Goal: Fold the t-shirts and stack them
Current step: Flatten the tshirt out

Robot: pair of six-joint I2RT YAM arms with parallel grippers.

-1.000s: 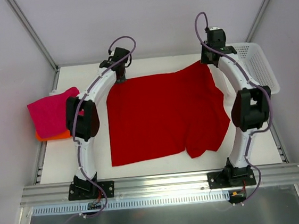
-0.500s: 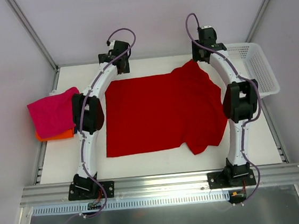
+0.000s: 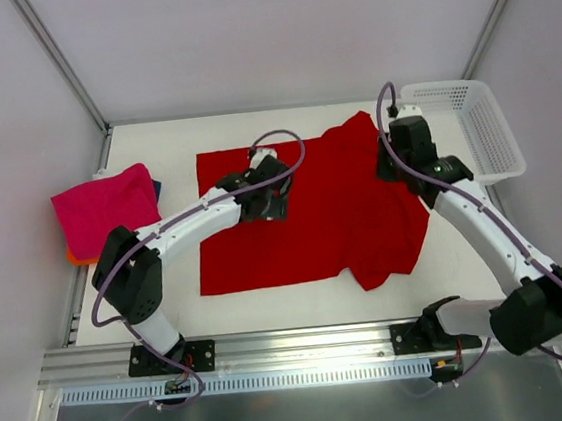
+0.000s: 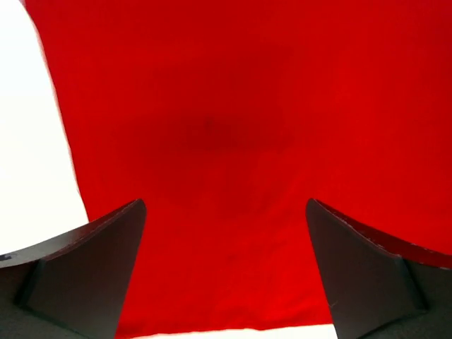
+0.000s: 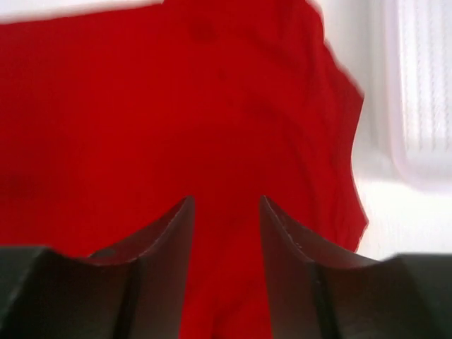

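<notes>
- While the red t-shirt (image 3: 313,227) lies spread out on the white tabletop (image 3: 271,307), both arms reach in over it, one from each side.
- The shirt sits pretty much dead centre. Its left half is flat and smooth, its right half is rumpled, and one sleeve pokes toward the near edge.
- The left tool (image 3: 268,198) hangs over the left-centre part of the shirt. In the left wrist view its fingers (image 4: 85,275) are spread wide apart, with only red cloth below and nothing pinched.
- The right tool (image 3: 396,158) is over the wrinkled right side. From the right wrist view its fingers (image 5: 162,261) are only a narrow gap apart, with red fabric showing through the gap, so it isn't clamped on anything. I honestly can't tell whether the tips touch the cloth.
- There's a folded stack at the left edge, well apart from the red one. A magenta-pink shirt (image 3: 105,209) is on top, an orange shirt (image 3: 100,256) peeks out underneath, and a sliver of blue shirt (image 3: 158,188) shows at its right side.
- A white mesh basket (image 3: 484,129) sits at the far right corner, near the shirt's bunched-up right edge.
</notes>
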